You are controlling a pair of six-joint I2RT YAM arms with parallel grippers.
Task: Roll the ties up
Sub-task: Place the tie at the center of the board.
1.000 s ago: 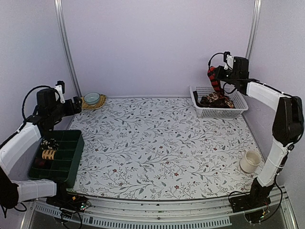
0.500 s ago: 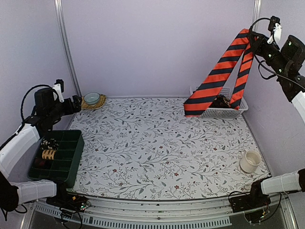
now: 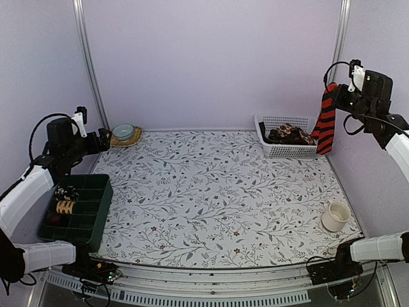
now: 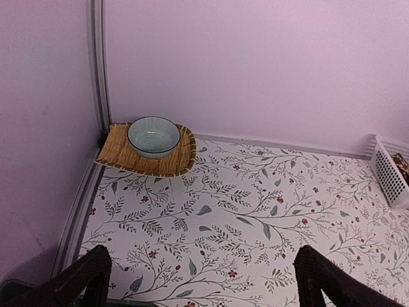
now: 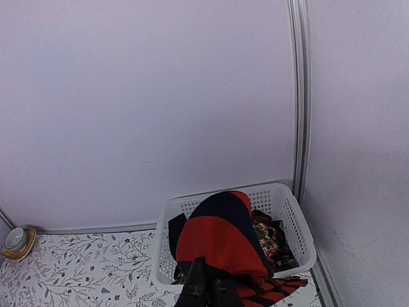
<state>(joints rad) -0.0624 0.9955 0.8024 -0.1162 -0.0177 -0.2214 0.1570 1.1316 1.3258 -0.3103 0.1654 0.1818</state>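
The red tie with black stripes (image 3: 326,121) hangs folded in the air at the far right, just right of the white basket (image 3: 275,150). My right gripper (image 3: 335,91) is shut on its top. In the right wrist view the red tie (image 5: 220,243) drapes over the closed fingers (image 5: 208,288), above the basket (image 5: 291,224). More ties (image 3: 289,133), brown-patterned, lie heaped in that basket. Small rolled ties (image 3: 66,199) sit in the green tray (image 3: 96,214) at the left. My left gripper (image 4: 201,278) is open over the floral cloth, holding nothing.
A pale bowl (image 4: 153,135) on a straw mat (image 4: 121,153) sits in the far left corner. A cream mug (image 3: 335,216) stands near the right edge. Purple walls and metal corner posts close in the back and sides.
The right arm came down from its high point, and the red tie, which swung out wide over the basket, now hangs bunched and straight beside it. The left arm stayed put.
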